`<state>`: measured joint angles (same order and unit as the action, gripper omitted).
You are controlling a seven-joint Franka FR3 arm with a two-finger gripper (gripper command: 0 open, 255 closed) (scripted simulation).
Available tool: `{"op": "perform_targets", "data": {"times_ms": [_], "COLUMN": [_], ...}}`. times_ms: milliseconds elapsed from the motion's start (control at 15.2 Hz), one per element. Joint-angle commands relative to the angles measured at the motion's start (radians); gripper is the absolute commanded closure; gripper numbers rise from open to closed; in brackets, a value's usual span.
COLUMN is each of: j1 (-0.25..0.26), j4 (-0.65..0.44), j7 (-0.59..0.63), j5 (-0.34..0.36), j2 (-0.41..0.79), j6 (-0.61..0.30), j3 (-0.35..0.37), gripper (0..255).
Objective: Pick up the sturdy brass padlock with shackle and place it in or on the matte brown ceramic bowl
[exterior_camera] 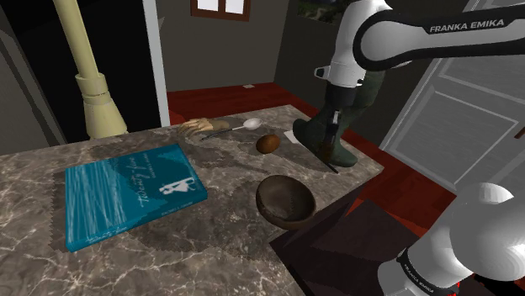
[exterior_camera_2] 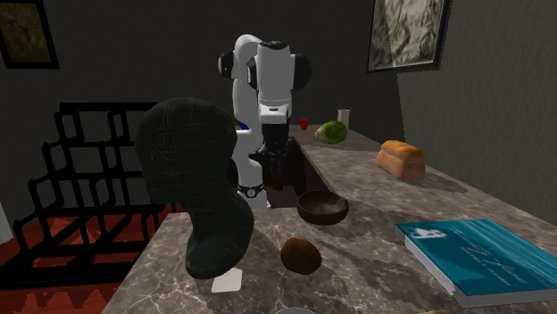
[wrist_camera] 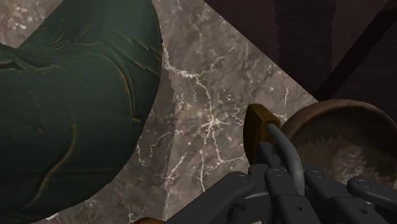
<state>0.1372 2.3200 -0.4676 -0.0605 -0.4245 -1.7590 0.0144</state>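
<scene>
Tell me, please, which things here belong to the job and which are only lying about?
Belong to the job:
brass padlock, clasped in the claw
brown bowl

Only lying about:
blue book
dark green boot-shaped object
brown egg-shaped thing
spoon
loaf

Book (exterior_camera: 130, 195) on counter (exterior_camera: 210, 244) at shoulder view's left, bowl (exterior_camera: 286, 200) right of it; sculpture (exterior_camera: 307, 133) behind bowl
</scene>
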Motion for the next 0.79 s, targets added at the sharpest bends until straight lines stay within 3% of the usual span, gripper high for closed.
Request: {"op": "perform_targets", "data": {"times_ms": [0, 726], "j1": [0.010, 0.122], "j4": [-0.015, -0.120], "j7": [0.023, 0.290], "j5": [-0.010, -0.112], "j2": [-0.001, 0.068], "j6": [0.015, 0.025], "j3": [0.016, 0.207], "gripper": [255, 255]}}
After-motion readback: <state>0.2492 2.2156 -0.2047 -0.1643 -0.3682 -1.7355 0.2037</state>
